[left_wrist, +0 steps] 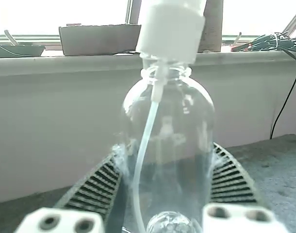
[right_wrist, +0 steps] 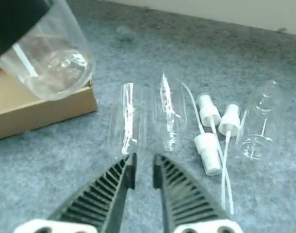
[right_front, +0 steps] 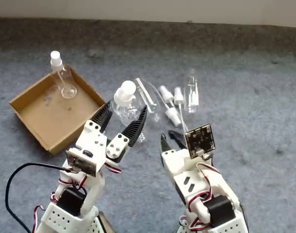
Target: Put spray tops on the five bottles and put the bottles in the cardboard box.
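My left gripper (right_front: 126, 108) is shut on a clear bottle (right_front: 124, 97) that carries a white spray top (left_wrist: 171, 29); the bottle (left_wrist: 167, 121) stands upright between the black fingers, lifted just off the near right side of the cardboard box (right_front: 41, 116). Inside the box stands another capped bottle (right_front: 63, 77). My right gripper (right_wrist: 144, 162) hovers slightly open and holds nothing, just short of two clear bottles (right_wrist: 126, 119) (right_wrist: 167, 111) lying on the carpet. Three loose spray tops (right_wrist: 208, 150) lie beside them, then a third bare bottle (right_wrist: 262, 124).
Grey carpet covers the table, with free room to the right of the loose parts and in front of the box (right_wrist: 36, 111). A black cable (right_front: 14, 179) loops by the left arm's base. A pale wall runs along the back.
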Motion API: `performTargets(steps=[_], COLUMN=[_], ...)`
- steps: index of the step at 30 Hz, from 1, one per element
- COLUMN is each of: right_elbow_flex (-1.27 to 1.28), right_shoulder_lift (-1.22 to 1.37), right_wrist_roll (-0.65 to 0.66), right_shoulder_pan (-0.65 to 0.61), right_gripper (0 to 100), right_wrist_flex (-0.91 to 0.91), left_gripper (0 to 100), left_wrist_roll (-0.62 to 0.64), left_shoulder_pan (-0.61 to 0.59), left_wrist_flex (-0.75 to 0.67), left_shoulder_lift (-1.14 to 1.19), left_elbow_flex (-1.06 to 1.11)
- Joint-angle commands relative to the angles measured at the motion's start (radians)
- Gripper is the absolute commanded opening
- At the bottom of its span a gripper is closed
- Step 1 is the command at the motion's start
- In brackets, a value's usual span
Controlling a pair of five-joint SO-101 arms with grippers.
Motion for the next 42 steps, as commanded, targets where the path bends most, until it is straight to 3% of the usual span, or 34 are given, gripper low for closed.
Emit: performTargets(steps=[1,8,16,24,30,42], right_elbow_flex=[0.028,0.203,0.252,0.206,0.156,0.090], right_shoulder_lift=[-0.007,-0.007,-0.010,-0.087,-0.091,-0.091], right_wrist_roll=[0.012,0.011,0.008,-0.002,-0.137,-0.138], right_shoulder_pan=[-0.013,-0.021,-0.176,-0.173,-0.173,-0.174], right_gripper=[1.0,0.9,0.9,0.5,0.5,0.5], right_wrist_flex=[-0.110,-0.168,-0.170,-0.165,-0.163,-0.133], left_gripper=[3,3,3,3,3,3], left_wrist_roll=[0.011,0.009,0.009,0.009,0.009,0.009], left_shoulder_pan=[-0.010,0.085,0.200,0.194,0.194,0.193], left_wrist_flex=[-0.026,-0.029,-0.026,-0.025,-0.025,-0.025], left_shoulder_lift=[-0.010,-0.010,-0.007,-0.005,-0.005,-0.005], left_elbow_flex=[0.021,0.021,0.021,0.021,0.021,0.021])
